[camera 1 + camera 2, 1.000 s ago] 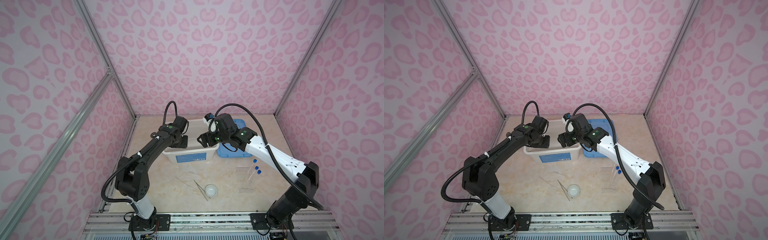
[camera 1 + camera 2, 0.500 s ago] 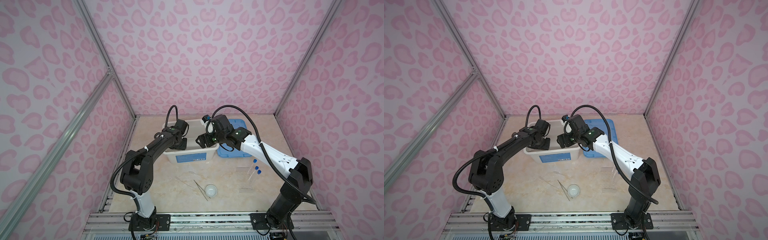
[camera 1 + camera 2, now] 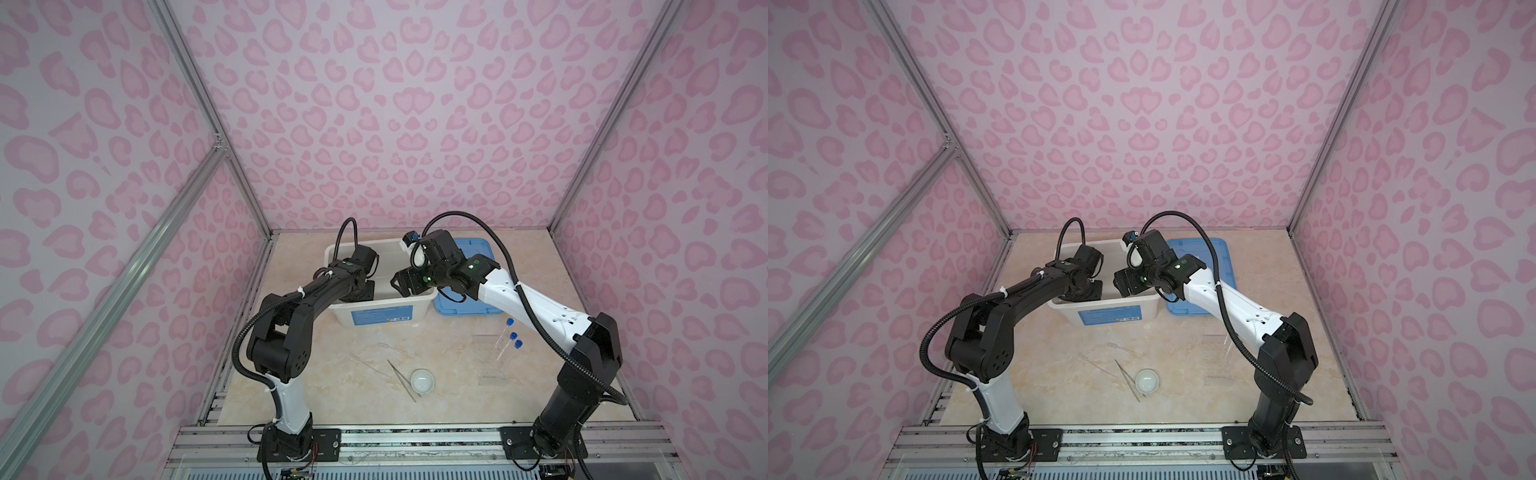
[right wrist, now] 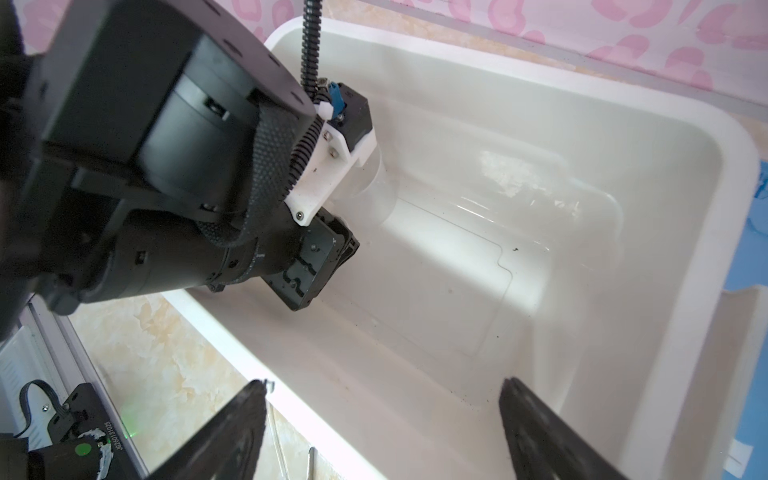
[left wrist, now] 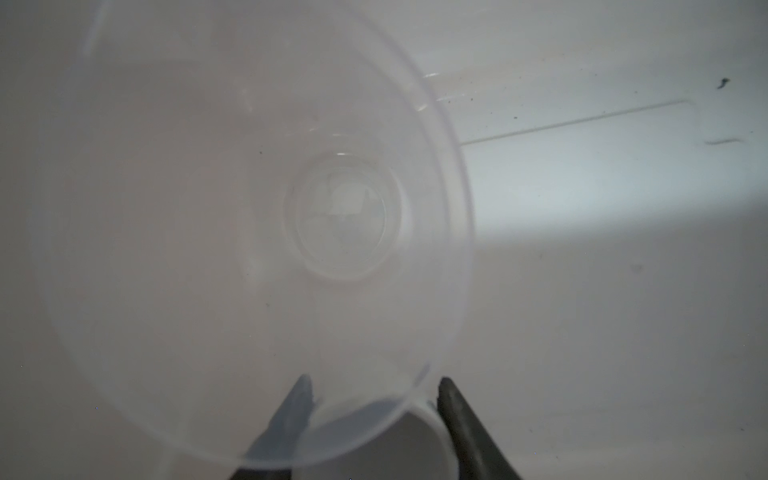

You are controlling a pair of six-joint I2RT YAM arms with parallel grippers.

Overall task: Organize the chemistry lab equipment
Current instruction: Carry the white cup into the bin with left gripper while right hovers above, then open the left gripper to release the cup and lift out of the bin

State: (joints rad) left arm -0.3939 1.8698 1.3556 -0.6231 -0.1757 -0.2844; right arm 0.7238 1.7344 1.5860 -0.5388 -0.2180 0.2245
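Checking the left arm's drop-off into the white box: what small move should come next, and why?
Probably open the left fingers to release the clear round glass vessel: they pinch its rim, and it is low inside the big white plastic box.

The left hand [image 5: 374, 380] and its clear glass vessel [image 5: 257, 232] fill the left half of the white box [image 3: 345, 320]. The right hand [image 4: 385, 381] hangs over the right rim, with bare box floor below it. On the counter [image 3: 340, 403], droppers [image 3: 370, 365], tweezers [image 3: 401, 380] and dish [image 3: 422, 381] cluster mid-front. The tubes [image 3: 505, 338] and rack [image 3: 492, 365] block the right side. The left front lies bare.
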